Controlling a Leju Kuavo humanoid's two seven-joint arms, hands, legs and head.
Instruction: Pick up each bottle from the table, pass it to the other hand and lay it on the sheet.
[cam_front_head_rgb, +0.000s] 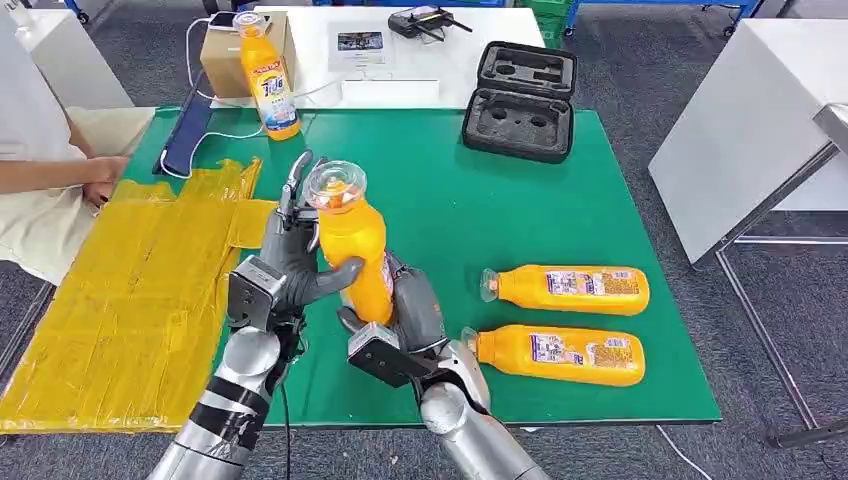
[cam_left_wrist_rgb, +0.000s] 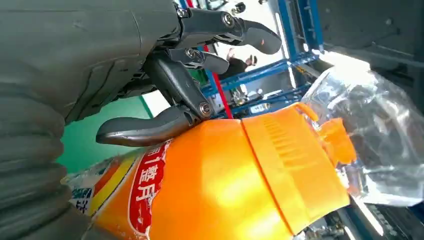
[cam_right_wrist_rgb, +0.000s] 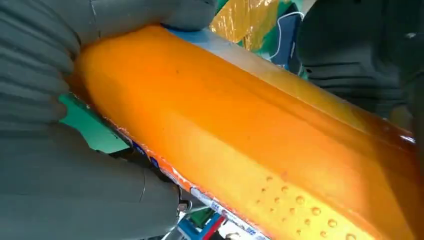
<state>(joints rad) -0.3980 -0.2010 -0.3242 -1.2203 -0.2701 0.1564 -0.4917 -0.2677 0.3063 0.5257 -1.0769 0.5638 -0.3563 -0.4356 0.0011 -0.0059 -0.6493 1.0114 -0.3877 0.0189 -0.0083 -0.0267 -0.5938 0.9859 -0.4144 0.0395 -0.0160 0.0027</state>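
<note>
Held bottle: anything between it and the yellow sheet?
Yes, the left hand. The bottle is upright between the left hand and right hand, and the yellow sheet lies just beyond the left hand. A person's hand rests at its far edge.

We see our left hand (cam_left_wrist_rgb: 100, 75) touching the orange bottle (cam_left_wrist_rgb: 225, 185), thumb pressed on its shoulder, fingers (cam_left_wrist_rgb: 245, 32) spread above.

An open black foam-lined case (cam_front_head_rgb: 522, 98) lies at the far edge of the green counter (cam_front_head_rgb: 440, 190). Behind it, a white table (cam_front_head_rgb: 400, 45) carries a cardboard box (cam_front_head_rgb: 228, 62), a black controller (cam_front_head_rgb: 425, 20) and a printed card (cam_front_head_rgb: 360, 42). A person's arm (cam_front_head_rgb: 55, 175) rests at the left.
</note>
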